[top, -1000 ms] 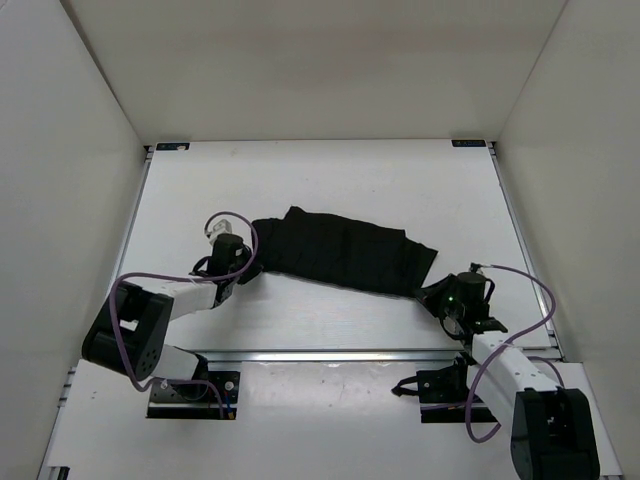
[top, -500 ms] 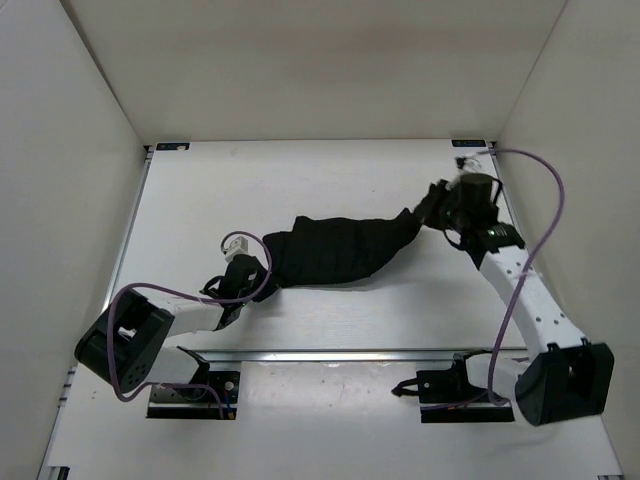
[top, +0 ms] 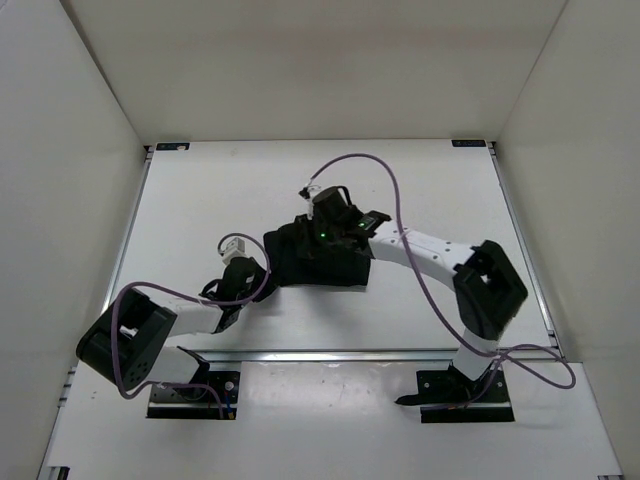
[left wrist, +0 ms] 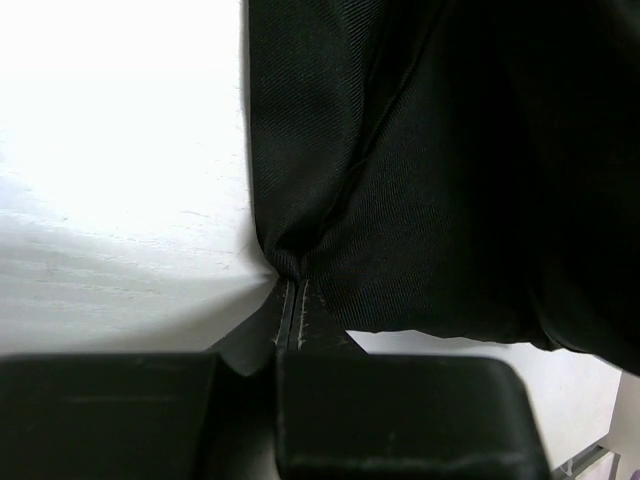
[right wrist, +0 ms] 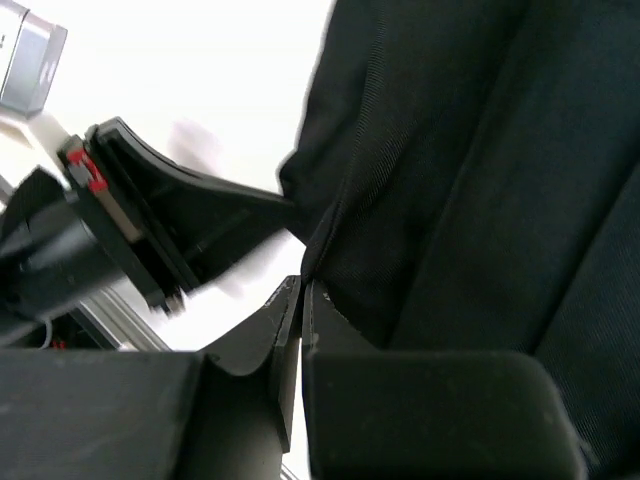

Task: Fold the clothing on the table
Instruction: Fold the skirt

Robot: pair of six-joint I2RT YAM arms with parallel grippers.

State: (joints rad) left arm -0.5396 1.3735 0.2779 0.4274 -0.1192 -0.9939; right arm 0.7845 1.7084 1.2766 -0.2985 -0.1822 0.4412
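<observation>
Where the clothing lies: the clothing (top: 330, 265), a black short-sleeved shirt, sits as a compact dark heap near the middle of the table (top: 430, 180), slightly toward the left arm's side.
Left gripper: the left gripper (left wrist: 290, 300) is low on the white surface with its jaws closed on the shirt's left edge; the fabric gathers to a point between the fingertips. It probably serves as an anchor, so that this end does not slide.
Right gripper: the right gripper (right wrist: 301, 292) reaches across over the garment, jaws closed on a pinch of its fabric, and its wrist view shows the left gripper (right wrist: 150, 230) just beside it. Holding one edge this close to the other suggests a fold across the shirt's width.
Step in hand: apparently laying one half over the other, with the edges nearly meeting.
Next move calls for: lowering the carried edge flat and in line before either grip lets go.
Risk: the soft fabric may slump or bunch, leaving an uneven fold; how neatly the layers lie under the arm cannot be seen.
</observation>
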